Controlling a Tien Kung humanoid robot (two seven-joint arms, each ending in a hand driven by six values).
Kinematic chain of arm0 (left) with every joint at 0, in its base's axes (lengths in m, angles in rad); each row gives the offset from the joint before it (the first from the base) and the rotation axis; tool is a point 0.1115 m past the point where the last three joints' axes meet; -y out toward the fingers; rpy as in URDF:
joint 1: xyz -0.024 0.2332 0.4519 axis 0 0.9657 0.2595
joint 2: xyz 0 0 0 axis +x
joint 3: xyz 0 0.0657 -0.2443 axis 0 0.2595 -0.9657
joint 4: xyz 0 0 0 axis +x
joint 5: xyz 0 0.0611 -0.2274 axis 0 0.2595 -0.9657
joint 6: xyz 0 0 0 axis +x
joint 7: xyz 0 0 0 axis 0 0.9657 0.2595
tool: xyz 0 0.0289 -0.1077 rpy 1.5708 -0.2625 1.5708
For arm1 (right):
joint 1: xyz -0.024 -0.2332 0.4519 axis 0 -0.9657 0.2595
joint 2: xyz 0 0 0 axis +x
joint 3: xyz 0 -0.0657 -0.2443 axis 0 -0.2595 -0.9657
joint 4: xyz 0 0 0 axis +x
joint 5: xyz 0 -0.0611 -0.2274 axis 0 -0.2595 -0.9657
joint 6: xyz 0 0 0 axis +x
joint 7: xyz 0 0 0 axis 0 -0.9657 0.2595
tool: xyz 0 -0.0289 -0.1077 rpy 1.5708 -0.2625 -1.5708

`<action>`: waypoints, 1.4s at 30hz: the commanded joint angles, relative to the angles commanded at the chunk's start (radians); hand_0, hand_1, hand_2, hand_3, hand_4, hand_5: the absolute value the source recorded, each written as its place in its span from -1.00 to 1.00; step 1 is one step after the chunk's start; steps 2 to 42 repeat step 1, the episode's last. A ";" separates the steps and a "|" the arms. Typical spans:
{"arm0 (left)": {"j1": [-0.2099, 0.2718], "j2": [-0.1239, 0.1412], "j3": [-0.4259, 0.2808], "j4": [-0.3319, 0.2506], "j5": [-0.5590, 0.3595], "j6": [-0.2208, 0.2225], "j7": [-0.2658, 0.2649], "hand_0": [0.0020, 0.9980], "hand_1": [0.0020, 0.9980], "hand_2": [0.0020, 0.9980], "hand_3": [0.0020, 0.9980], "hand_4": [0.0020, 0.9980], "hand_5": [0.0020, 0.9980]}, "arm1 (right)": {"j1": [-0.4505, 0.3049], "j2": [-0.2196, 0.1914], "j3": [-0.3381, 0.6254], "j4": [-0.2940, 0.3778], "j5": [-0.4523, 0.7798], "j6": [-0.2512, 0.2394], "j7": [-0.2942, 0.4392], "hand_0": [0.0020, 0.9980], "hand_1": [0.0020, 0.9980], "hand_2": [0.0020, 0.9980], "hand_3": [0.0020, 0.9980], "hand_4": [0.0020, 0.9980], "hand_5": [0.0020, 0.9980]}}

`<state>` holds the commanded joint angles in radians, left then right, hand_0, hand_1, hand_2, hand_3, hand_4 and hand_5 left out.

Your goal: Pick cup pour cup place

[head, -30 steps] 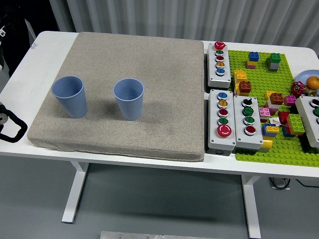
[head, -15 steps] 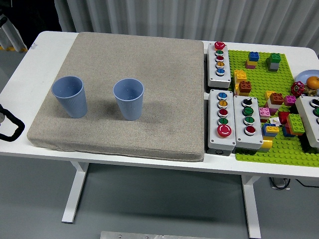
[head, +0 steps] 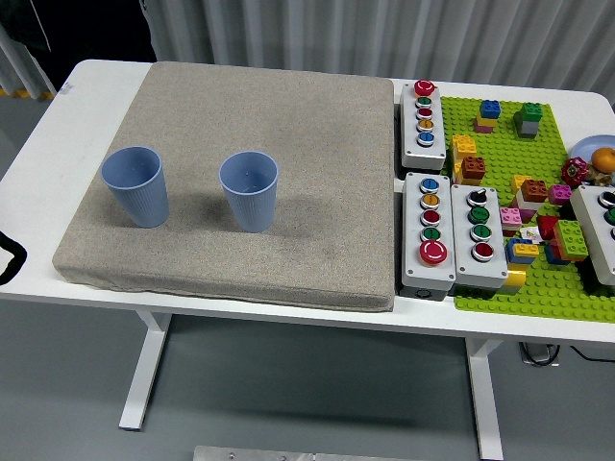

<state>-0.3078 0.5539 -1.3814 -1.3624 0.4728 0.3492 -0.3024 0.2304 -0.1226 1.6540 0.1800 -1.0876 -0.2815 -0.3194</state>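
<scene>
Nearest the table's (head: 240, 322) front edge, the beige pad (head: 288, 125) is carrying both task items on its left half. The left blue cup (head: 135, 186) is standing upright near the pad's left edge, and the right blue cup (head: 249, 191) is standing upright just beside it, apart, not touching. Both are sitting as they would either ahead of a pour or after being set back down.

A sliver of the left hand (head: 8, 257) is showing at the table's left edge; whether its fingers are spread or curled I cannot tell. The right hand is not appearing at all.

Risks, as I judge them: the soft pad could be letting a cup tip if nudged sideways, and the two cups are close enough that grasping one might knock the other.

Whether either cup is holding anything is hard to make out. Further right, the button boxes (head: 432, 230) and green brick baseplate (head: 533, 279) are running off the right edge. At the far left corner, a dark shape is being cut off by the frame.
</scene>
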 joint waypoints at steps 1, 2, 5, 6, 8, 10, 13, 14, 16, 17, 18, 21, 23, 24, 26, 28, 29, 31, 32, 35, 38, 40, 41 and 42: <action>0.000 -0.003 0.002 0.000 0.001 -0.001 0.000 0.56 0.55 0.75 0.79 0.59 1.00 | 0.000 0.000 0.002 0.000 -0.007 0.000 -0.002 0.40 0.25 0.13 0.14 -1.00 -0.91; 0.000 -0.003 0.002 0.000 0.001 -0.001 0.000 0.56 0.55 0.75 0.79 0.59 1.00 | 0.000 0.000 0.002 0.000 -0.007 0.000 -0.002 0.40 0.25 0.13 0.14 -1.00 -0.91; 0.000 -0.003 0.002 0.000 0.001 -0.001 0.000 0.56 0.55 0.75 0.79 0.59 1.00 | 0.000 0.000 0.002 0.000 -0.007 0.000 -0.002 0.40 0.25 0.13 0.14 -1.00 -0.91; 0.000 -0.003 0.002 0.000 0.001 -0.001 0.000 0.56 0.55 0.75 0.79 0.59 1.00 | 0.000 0.000 0.002 0.000 -0.007 0.000 -0.002 0.40 0.25 0.13 0.14 -1.00 -0.91; 0.000 -0.003 0.002 0.000 0.001 -0.001 0.000 0.56 0.55 0.75 0.79 0.59 1.00 | 0.000 0.000 0.002 0.000 -0.007 0.000 -0.002 0.40 0.25 0.13 0.14 -1.00 -0.91; 0.000 -0.003 0.002 0.000 0.001 -0.001 0.000 0.56 0.55 0.75 0.79 0.59 1.00 | 0.000 0.000 0.002 0.000 -0.007 0.000 -0.002 0.40 0.25 0.13 0.14 -1.00 -0.91; 0.000 -0.003 0.002 0.000 0.001 -0.001 0.000 0.56 0.55 0.75 0.79 0.59 1.00 | 0.000 0.000 0.002 0.000 -0.007 0.000 -0.002 0.40 0.25 0.13 0.14 -1.00 -0.91; 0.000 -0.003 0.002 0.000 0.001 -0.001 0.000 0.56 0.55 0.75 0.79 0.59 1.00 | 0.000 0.000 0.002 0.000 -0.007 0.000 -0.002 0.40 0.25 0.13 0.14 -1.00 -0.91; 0.000 -0.003 0.002 0.000 0.001 -0.001 0.000 0.56 0.55 0.75 0.79 0.59 1.00 | 0.000 0.000 0.002 0.000 -0.007 0.000 -0.002 0.40 0.25 0.13 0.14 -1.00 -0.91; 0.000 -0.003 0.002 0.000 0.001 -0.001 0.000 0.56 0.55 0.75 0.79 0.59 1.00 | 0.000 0.000 0.002 0.000 -0.007 0.000 -0.002 0.40 0.25 0.13 0.14 -1.00 -0.91; 0.000 -0.003 0.002 0.000 0.001 -0.001 0.000 0.56 0.55 0.75 0.79 0.59 1.00 | 0.000 0.000 0.002 0.000 -0.007 0.000 -0.002 0.40 0.25 0.13 0.14 -1.00 -0.91; 0.000 -0.003 0.002 0.000 0.001 -0.001 0.000 0.56 0.55 0.75 0.79 0.59 1.00 | 0.000 0.000 0.002 0.000 -0.007 0.000 -0.002 0.40 0.25 0.13 0.14 -1.00 -0.91; 0.000 -0.003 0.002 0.000 0.001 -0.001 0.000 0.56 0.55 0.75 0.79 0.59 1.00 | 0.000 0.000 0.002 0.000 -0.007 0.000 -0.002 0.40 0.25 0.13 0.14 -1.00 -0.91; 0.000 -0.003 0.002 0.000 0.001 -0.001 0.000 0.56 0.55 0.75 0.79 0.59 1.00 | 0.000 0.000 0.002 0.000 -0.007 0.000 -0.002 0.40 0.25 0.13 0.14 -1.00 -0.91; 0.000 -0.003 0.002 0.000 0.001 -0.001 0.000 0.56 0.55 0.75 0.79 0.59 1.00 | 0.000 0.000 0.002 0.000 -0.007 0.000 -0.002 0.40 0.25 0.13 0.14 -1.00 -0.91; 0.000 -0.003 0.002 0.000 0.001 -0.001 0.000 0.56 0.55 0.75 0.79 0.59 1.00 | 0.000 0.000 0.002 0.000 -0.007 0.000 -0.002 0.40 0.25 0.13 0.14 -1.00 -0.91; 0.000 -0.003 0.002 0.000 0.001 -0.001 0.000 0.56 0.55 0.75 0.79 0.59 1.00 | 0.000 0.000 0.002 0.000 -0.007 0.000 -0.002 0.40 0.25 0.13 0.14 -1.00 -0.91; 0.000 -0.003 0.002 0.000 0.001 -0.001 0.000 0.56 0.55 0.75 0.79 0.59 1.00 | 0.000 0.000 0.002 0.000 -0.007 0.000 -0.002 0.40 0.25 0.13 0.14 -1.00 -0.91; 0.000 -0.003 0.002 0.000 0.001 -0.001 0.000 0.56 0.55 0.75 0.79 0.59 1.00 | 0.000 0.000 0.002 0.000 -0.007 0.000 -0.002 0.40 0.25 0.13 0.14 -1.00 -0.91; 0.000 -0.003 0.002 0.000 0.001 -0.001 0.000 0.56 0.55 0.75 0.79 0.59 1.00 | 0.000 0.000 0.002 0.000 -0.007 0.000 -0.002 0.40 0.25 0.13 0.14 -1.00 -0.91; 0.000 -0.003 0.002 0.000 0.001 -0.001 0.000 0.56 0.55 0.75 0.79 0.59 1.00 | 0.000 0.000 0.002 0.000 -0.007 0.000 -0.002 0.40 0.25 0.13 0.14 -1.00 -0.91; 0.000 -0.003 0.002 0.000 0.001 -0.001 0.000 0.56 0.55 0.75 0.79 0.59 1.00 | 0.000 0.000 0.002 0.000 -0.007 0.000 -0.002 0.40 0.25 0.13 0.14 -1.00 -0.91; 0.000 -0.003 0.002 0.000 0.001 -0.001 0.000 0.56 0.55 0.75 0.79 0.59 1.00 | 0.000 0.000 0.002 0.000 -0.007 0.000 -0.002 0.40 0.25 0.13 0.14 -1.00 -0.91; 0.000 -0.003 0.002 0.000 0.001 -0.001 0.000 0.56 0.55 0.75 0.79 0.59 1.00 | 0.000 0.000 0.002 0.000 -0.007 0.000 -0.002 0.40 0.25 0.13 0.14 -1.00 -0.91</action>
